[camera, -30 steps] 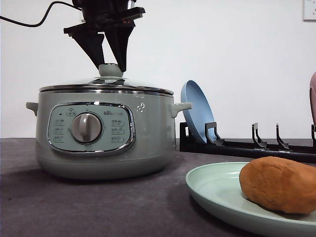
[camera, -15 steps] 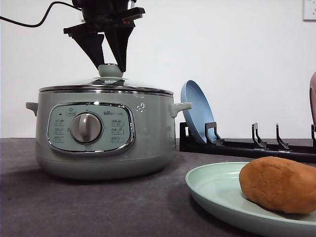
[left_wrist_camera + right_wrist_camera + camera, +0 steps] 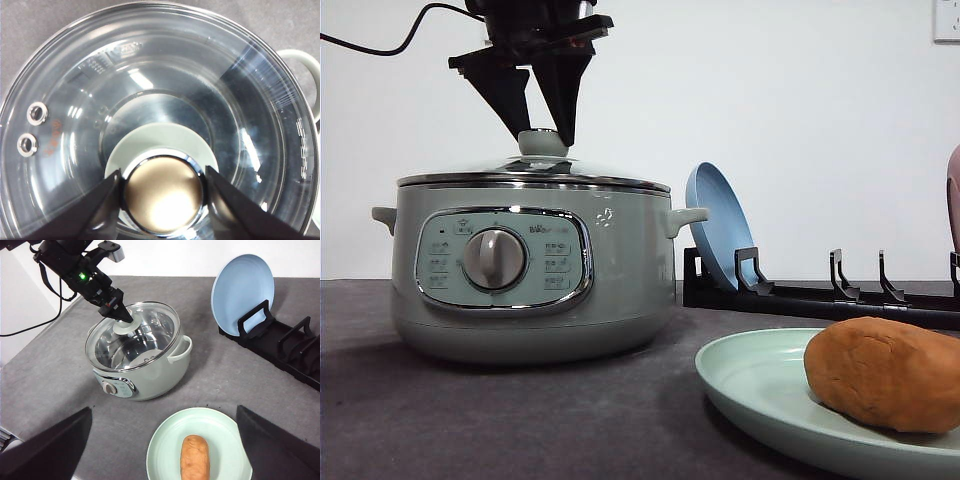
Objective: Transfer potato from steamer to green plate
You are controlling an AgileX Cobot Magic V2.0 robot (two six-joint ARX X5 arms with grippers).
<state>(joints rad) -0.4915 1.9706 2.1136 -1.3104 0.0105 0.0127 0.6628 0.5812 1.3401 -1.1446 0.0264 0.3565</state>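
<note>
The potato [image 3: 890, 375] [image 3: 195, 463], orange-brown and oblong, lies on the green plate [image 3: 750, 380] [image 3: 167, 447] at the front right. The pale green steamer [image 3: 620, 290] [image 3: 150, 380] stands at the left with its glass lid [image 3: 535, 172] [image 3: 240, 100] on it. My left gripper [image 3: 542, 125] [image 3: 162, 200] [image 3: 122, 315] reaches down from above and is shut on the lid's knob [image 3: 542, 142] [image 3: 162, 192], one finger on each side. High above the plate, my right gripper [image 3: 164, 409] is open and holds nothing.
A blue plate [image 3: 720, 225] [image 3: 243, 292] leans upright in a black dish rack [image 3: 820, 300] [image 3: 285, 347] behind the green plate. A pinkish object [image 3: 954, 195] shows at the right edge. A black cable [image 3: 380, 45] hangs at the upper left.
The left gripper and the lid knob have not moved. The potato and plate have not moved.
</note>
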